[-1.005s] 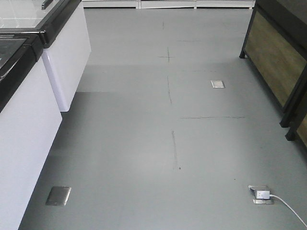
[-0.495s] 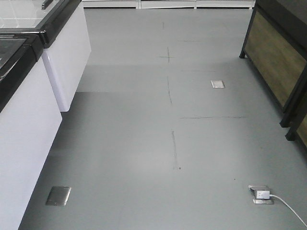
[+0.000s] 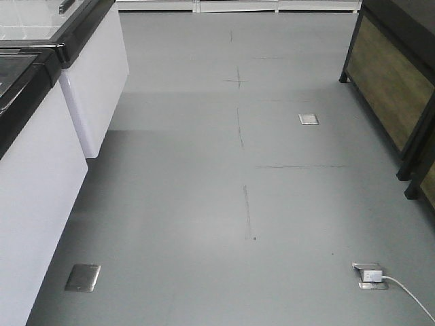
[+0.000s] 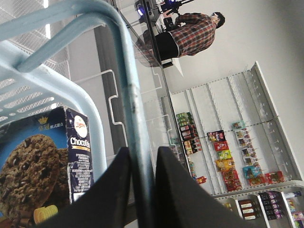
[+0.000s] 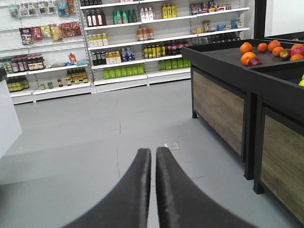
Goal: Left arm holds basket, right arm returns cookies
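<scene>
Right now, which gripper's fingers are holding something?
The left gripper: its fingers pinch the handle of the basket. The right gripper is shut on nothing.

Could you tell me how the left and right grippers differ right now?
The left black gripper clamps the light blue plastic basket handle; the right black gripper holds nothing. The left fingers sit apart around it; the right fingers nearly touch. Both are black.

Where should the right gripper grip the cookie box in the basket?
Likely the cookie box end nearest the rim, pads on its broad faces spanning the thin side, entering through the open top of the basket; walls and the handle block the sides.
</scene>
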You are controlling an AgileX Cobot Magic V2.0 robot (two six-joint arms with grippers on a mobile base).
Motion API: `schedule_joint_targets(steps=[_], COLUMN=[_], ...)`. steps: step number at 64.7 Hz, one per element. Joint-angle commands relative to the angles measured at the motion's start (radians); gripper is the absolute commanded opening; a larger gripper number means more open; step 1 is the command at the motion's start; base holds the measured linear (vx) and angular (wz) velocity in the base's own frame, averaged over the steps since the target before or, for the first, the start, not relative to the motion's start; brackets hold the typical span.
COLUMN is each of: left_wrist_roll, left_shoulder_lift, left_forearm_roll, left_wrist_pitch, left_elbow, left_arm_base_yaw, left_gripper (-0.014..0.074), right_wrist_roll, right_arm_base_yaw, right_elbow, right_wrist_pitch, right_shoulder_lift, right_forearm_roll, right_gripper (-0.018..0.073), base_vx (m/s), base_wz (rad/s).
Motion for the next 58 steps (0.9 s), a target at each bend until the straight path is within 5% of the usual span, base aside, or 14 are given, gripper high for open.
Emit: schedule_joint_targets(steps=[1, 24, 58], left_wrist_roll=[0.023, 0.027, 0.015], left_shoulder_lift=[-0.026, -0.026, -0.026], left_forearm_roll=[0.016, 0.017, 0.014], left_wrist_pitch=[-0.059, -0.069, -0.237], left_elbow=[-0.033, -0.033, -0.033], left_arm_base_yaw=[0.001, 0.001, 0.001], left_gripper=[0.0029, -0.0004, -0.0003], right_wrist_roll=[-0.014, -0.014, -0.014], right_arm_base_yaw=[-0.004, -0.004, -0.004], right_elbow=[0.018, 0.018, 0.018], right_wrist_pitch=[-0.072, -0.072, -0.072], right_shoulder_lift=[0.011, 0.011, 0.011], right_forearm_roll=[-0.002, -0.002, -0.002], right_gripper=[-0.0009, -0.0009, -0.0009], base_vx=[0.0, 0.0, 0.0], base_wz=[0.0, 0.0, 0.0])
